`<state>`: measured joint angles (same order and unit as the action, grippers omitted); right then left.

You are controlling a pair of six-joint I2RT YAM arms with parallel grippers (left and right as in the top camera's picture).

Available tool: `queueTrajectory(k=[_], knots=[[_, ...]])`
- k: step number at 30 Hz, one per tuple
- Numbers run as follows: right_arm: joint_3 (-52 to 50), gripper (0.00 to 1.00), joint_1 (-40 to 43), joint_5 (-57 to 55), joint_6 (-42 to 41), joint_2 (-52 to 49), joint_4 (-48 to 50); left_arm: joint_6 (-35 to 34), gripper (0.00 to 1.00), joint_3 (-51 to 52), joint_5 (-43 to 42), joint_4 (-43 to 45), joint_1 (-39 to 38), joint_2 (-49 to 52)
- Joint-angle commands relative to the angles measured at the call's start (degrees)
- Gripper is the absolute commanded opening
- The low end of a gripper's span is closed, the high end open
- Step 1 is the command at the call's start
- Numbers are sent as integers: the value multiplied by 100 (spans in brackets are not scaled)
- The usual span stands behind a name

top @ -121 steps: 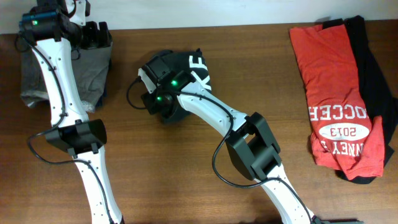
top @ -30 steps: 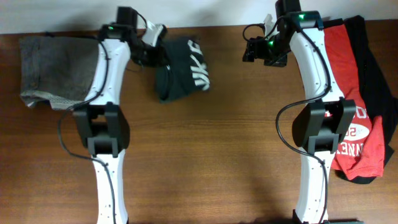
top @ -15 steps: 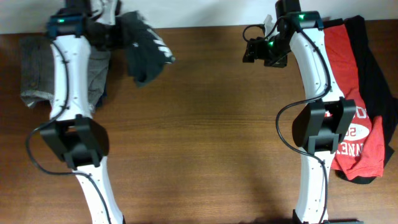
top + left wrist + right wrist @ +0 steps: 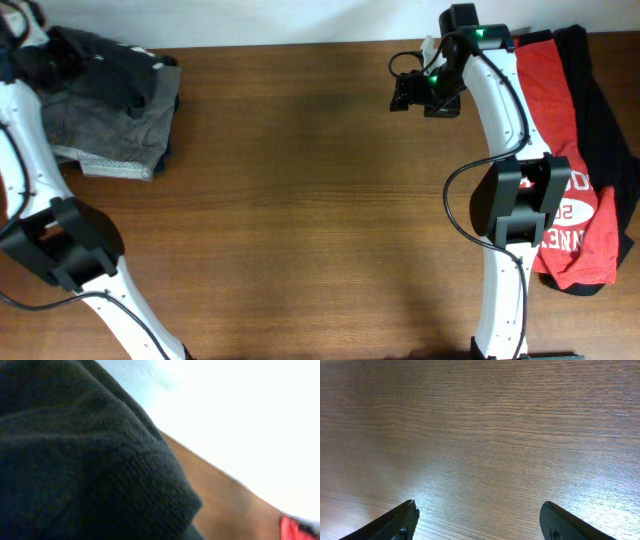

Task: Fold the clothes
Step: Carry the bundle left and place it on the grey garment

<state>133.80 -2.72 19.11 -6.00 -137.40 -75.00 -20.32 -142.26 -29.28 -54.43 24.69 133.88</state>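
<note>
So the black tee (image 4: 110, 60) is still held by the left gripper, being laid over the folded grey-brown garment (image 4: 110, 135). The left gripper (image 4: 40, 50) is right at that garment's far-left top corner. Its wrist cam is just a wall of black knit (image 4: 75, 460), and the claw is clamped on the cloth. The right gripper (image 4: 410, 92) hangs over bare table (image 4: 300, 200), well away from the grey-brown garment, with its fingers (image 4: 402, 520) spread wide and nothing in them. The red printed shirt (image 4: 540, 130) is at the opposite end from the grey-brown garment, lying over another black one (image 4: 600, 100). My read is that this is the stacking step. To do it well, I'd only release once the bundle sits square on the grey-brown garment. Then pull straight up so a finger doesn't snag the knit and drag the fold open. It looks lumpy from above, so a light press to flatten it wouldn't hurt. For the red one, pinch just the top layer at an edge.
</note>
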Motion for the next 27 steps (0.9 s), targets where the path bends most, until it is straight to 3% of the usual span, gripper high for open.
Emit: queueTrajectory(k=[1, 16, 23, 24, 25, 26, 27], knots=[[-50, 82, -31, -68, 26, 192, -2, -503, 1, -125, -74, 208, 15, -361], [-50, 82, -31, -7, 26, 195, -87, -710, 1, -118, 645, 133, 107, 111], [-52, 82, -31, -7, 26, 195, -118, -448, 1, -116, 1123, -741, 308, 328], [-52, 82, -31, -7, 26, 195, -116, -350, 2, -116, 1198, -892, 343, 328], [-52, 82, -31, -9, 28, 195, -111, -229, 11, -116, 1261, -1069, 378, 328], [-52, 82, -31, -9, 31, 195, -103, -74, 20, -116, 1290, -1241, 415, 328], [-52, 82, -31, -9, 28, 192, -85, 85, 35, -116, 1296, -1416, 448, 328]])
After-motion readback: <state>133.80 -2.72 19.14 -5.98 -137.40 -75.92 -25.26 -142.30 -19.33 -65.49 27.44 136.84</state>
